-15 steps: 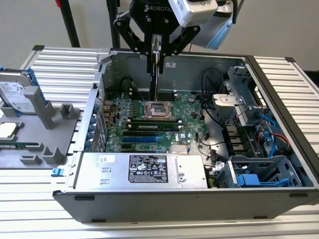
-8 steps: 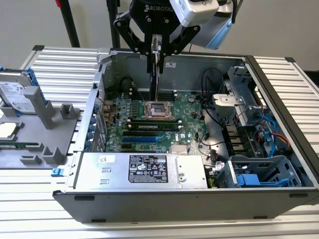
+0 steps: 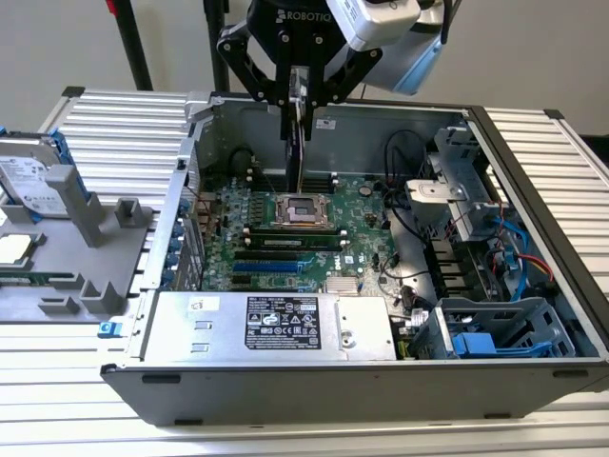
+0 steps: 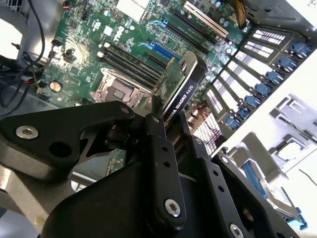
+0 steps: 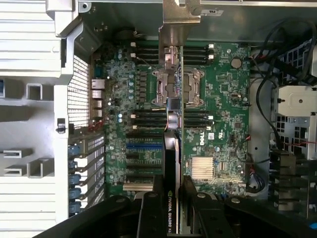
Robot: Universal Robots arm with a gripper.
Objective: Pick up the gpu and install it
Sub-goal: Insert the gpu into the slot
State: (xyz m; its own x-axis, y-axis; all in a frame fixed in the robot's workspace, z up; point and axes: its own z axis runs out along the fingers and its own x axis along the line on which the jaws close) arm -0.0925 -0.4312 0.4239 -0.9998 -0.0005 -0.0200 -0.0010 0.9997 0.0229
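gpu (image 3: 295,157) hangs from my claw (image 3: 299,103) in the exterior view. I have it pinched by the middle between both fingers, and its long axis lies roughly level, front to back over the open computer case (image 3: 333,390) that lies on the slatted counter (image 3: 114,124). It is well clear of the motherboard (image 3: 366,205), over the processor socket (image 3: 300,211). The expansion slots (image 3: 276,257) lie toward the near side of the board from there, beside the power supply (image 3: 276,324). I see the card nearly edge-on while the slots run across the picture, so I judge its flat faces to stand across the slots, not along them. In the second wrist view my claw (image 4: 171,119) is clamped on the gpu (image 4: 184,87), one finger against the black cover and one against the green face. The card reaches away from me over the motherboard (image 4: 89,44), and its silver bracket end is behind my claw. In the first wrist view I look down my claw (image 5: 171,201) at the gpu (image 5: 169,163), which shows as a thin dark edge. Beneath it is the processor socket (image 5: 190,87), and the blue slot (image 5: 143,147) lies off to one side, at right angles to that edge.
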